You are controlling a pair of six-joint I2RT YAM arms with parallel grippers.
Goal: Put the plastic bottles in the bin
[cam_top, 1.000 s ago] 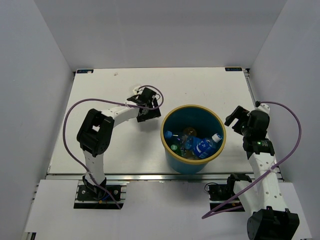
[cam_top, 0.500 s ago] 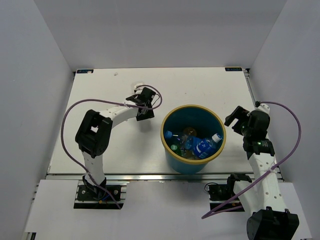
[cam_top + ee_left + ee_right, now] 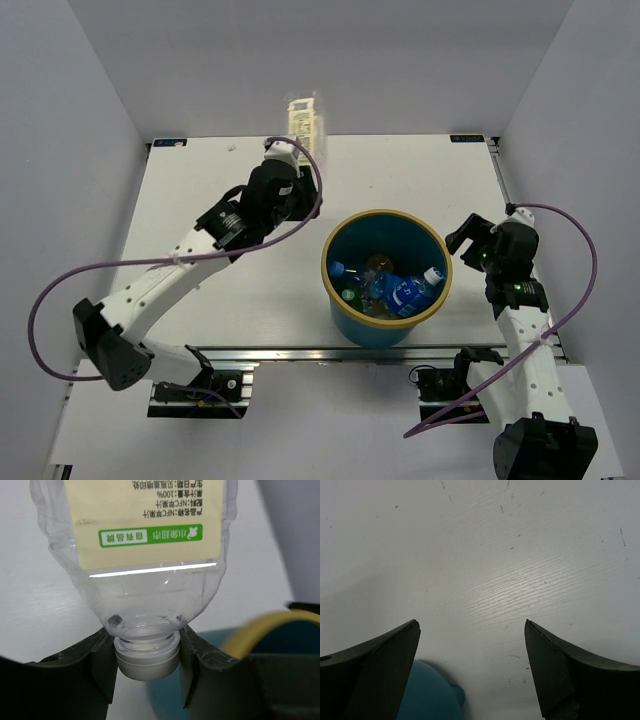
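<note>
Left tool (image 3: 147,652) around neck of cream-labelled bottle (image 3: 145,555), bin (image 3: 260,625) alongside.

Cream-label btl (image 3: 301,118) was held by L gripper (image 3: 288,155), just up-left of bin (image 3: 386,213); other btls (image 3: 400,291) were seen inside.

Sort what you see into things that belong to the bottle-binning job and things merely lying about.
Job: cream-labelled bottle, gripped at its neck by the left fingers; bin; bottles already inside.
Just there: purple cable, table, open right fingers.
</note>
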